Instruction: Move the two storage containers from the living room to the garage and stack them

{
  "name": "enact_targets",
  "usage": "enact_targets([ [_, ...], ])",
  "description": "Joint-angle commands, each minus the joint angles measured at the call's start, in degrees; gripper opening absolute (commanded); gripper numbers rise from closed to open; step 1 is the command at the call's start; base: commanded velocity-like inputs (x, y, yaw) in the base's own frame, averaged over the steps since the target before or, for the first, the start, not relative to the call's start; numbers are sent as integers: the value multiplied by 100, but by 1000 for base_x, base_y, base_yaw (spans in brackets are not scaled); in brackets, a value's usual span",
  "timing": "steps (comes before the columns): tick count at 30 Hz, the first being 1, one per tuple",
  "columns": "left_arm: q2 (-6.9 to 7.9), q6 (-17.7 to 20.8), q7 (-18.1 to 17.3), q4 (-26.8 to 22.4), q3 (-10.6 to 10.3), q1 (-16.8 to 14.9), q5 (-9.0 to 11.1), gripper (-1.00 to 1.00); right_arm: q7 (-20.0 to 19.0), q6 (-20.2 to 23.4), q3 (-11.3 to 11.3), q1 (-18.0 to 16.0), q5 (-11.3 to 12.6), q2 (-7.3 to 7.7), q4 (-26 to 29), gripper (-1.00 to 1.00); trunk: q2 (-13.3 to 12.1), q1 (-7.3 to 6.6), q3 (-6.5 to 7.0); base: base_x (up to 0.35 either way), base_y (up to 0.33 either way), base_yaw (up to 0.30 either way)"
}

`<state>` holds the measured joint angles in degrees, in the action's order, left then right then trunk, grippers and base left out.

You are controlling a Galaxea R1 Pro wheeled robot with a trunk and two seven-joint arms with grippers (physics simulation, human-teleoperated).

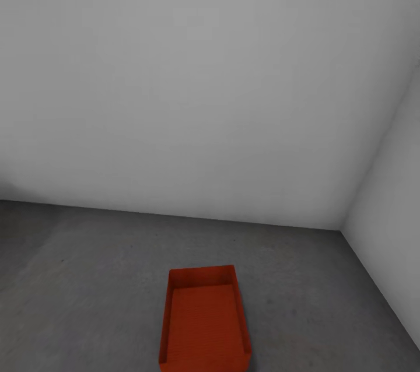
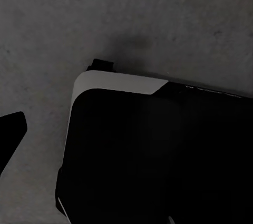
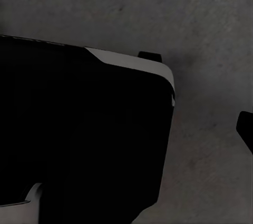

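So the orange-red rectangular plastic bin is sitting open-side up on the rough dark grey concrete floor, near the corner where the pale grey walls meet. Wrist views mostly show the robot's black base, so can't tell how open either gripper's fingers are.

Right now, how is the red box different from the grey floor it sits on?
The orange-red rectangular plastic bin is bright and smooth-looking; the rough dark grey concrete floor is dull and mottled. The bin stands up with tapered walls and an open top; the floor lies flat and spreads wall to wall. The bin is small, the floor wide. Both sit in the pale-walled corner.
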<state>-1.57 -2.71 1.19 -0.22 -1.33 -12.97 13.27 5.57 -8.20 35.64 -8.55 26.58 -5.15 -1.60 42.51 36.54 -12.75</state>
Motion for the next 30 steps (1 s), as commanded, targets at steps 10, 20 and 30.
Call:
enact_targets([
  [10, -2, -19, 12, 5, -17, -4, 36, 100, 6, 3, 56, -6, 6, -4, -16, 100, 6, 1, -8, 0, 0, 0],
  [20, -2, -19, 13, -2, -17, -4, 24, 100, 12, -4, 65, -6, -9, 8, -16, 100, 6, 1, -8, 0, 0, 0],
  [30, 37, -19, 14, -17, -33, -4, -36, 100, 15, -6, 65, -6, -13, 7, -16, 100, 6, 1, -8, 0, 0, 0],
])
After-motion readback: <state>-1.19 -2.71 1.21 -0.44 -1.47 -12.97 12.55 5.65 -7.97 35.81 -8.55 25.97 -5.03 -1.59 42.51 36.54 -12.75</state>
